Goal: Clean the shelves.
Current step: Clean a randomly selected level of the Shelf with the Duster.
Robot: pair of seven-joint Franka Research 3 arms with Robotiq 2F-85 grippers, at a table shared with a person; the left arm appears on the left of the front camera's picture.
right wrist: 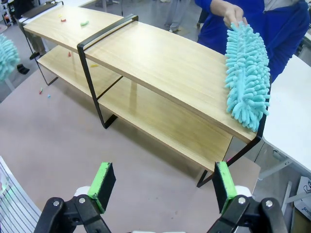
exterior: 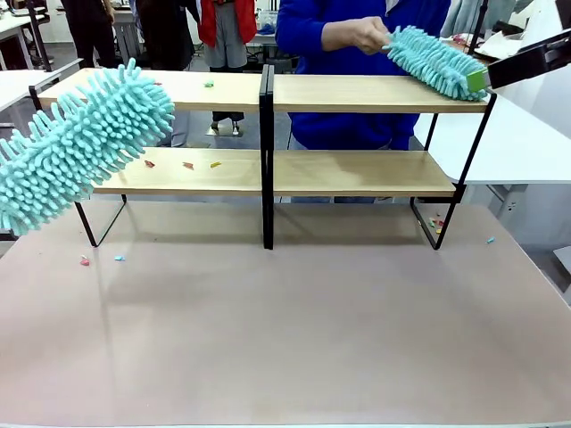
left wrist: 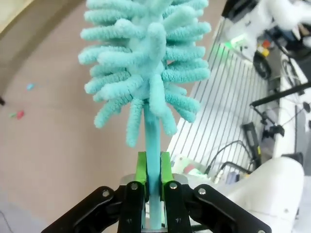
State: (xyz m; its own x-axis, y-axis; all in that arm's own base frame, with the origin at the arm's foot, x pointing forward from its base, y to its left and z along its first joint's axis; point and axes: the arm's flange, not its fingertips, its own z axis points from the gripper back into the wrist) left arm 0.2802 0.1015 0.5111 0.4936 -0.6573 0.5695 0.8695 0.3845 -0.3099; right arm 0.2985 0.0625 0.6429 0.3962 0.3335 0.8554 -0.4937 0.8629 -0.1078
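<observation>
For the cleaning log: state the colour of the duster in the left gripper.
The duster is light turquoise, handle included; clearest in the left wrist view.

Scraps [exterior: 188, 165] on the shelves [exterior: 357, 174], too small to identify

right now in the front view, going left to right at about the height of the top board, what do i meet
left duster → green scrap → black centre post → person's hand → right duster
</observation>
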